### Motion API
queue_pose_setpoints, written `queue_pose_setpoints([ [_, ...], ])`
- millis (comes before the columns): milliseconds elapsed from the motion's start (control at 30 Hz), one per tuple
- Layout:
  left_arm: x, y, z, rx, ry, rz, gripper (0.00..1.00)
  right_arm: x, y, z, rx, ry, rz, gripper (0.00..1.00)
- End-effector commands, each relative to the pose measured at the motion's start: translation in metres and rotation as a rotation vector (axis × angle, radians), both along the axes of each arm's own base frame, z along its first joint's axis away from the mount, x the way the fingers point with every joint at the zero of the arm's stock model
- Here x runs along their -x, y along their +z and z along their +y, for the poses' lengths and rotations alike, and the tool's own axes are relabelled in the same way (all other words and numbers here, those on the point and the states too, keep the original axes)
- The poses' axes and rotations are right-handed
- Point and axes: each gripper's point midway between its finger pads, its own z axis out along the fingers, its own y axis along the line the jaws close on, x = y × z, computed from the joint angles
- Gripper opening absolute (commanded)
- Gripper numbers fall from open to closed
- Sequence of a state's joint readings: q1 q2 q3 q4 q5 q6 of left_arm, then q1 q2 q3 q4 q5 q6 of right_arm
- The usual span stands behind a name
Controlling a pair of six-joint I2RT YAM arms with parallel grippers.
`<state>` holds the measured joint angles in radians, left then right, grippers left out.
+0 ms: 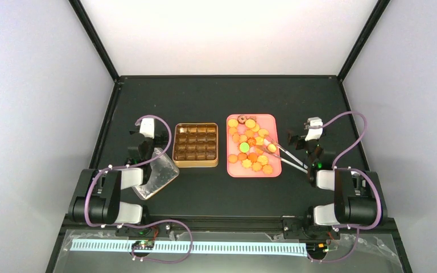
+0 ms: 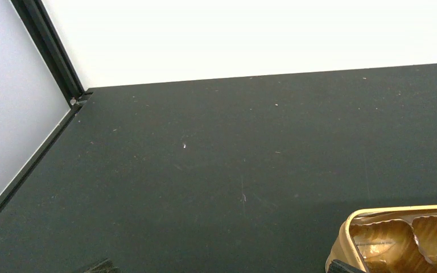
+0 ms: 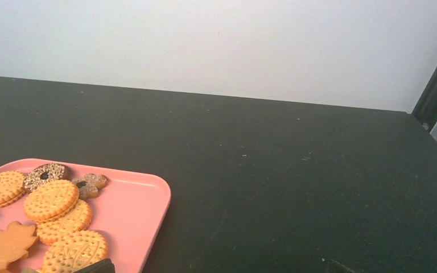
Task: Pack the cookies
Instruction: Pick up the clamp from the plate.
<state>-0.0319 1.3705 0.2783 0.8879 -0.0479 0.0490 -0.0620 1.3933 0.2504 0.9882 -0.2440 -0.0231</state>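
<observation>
Closest to the overhead camera sit the elbows of my left arm (image 1: 103, 199) and right arm (image 1: 350, 196). Both tools stand wide open and hold nothing. My right gripper (image 1: 304, 142) hangs just right of the pink tray (image 1: 274, 121). My left gripper (image 1: 147, 136) is well to the tray's left, beyond the brown tin (image 1: 196, 144).

Metal tongs (image 1: 289, 158) lie across the tray's near right edge, with their tips among the cookies (image 1: 251, 145). All the cookies lie on the tray. They are mostly golden, with one green cookie (image 1: 244, 147) and a dark ring cookie (image 3: 44, 175) at the far end.

The tin sits just left of the tray, not touching it. A clear plastic cover (image 1: 156, 173) lies further left, beside my left arm.
</observation>
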Motion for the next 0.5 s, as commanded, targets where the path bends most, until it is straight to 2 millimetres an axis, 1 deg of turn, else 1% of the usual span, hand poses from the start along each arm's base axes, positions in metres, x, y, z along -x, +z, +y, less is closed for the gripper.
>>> queue_pose_setpoints([
  [0,-0.0096,0.0186,-0.0004,-0.002,-0.013,-0.061,0.99,-0.0059,0.0184,0.0005,0.011,-0.001,-0.071,1.00],
  [433,-0.0098,0.0186,-0.0007,-0.007,-0.017,-0.065,0.99,-0.0060,0.0186,0.0004,0.011,-0.002,-0.072,1.00],
  [467,-0.0106,0.0196,-0.0040,-0.010,-0.036,-0.066,0.99,-0.0057,0.0182,0.0005,0.010,-0.002,-0.071,1.00],
])
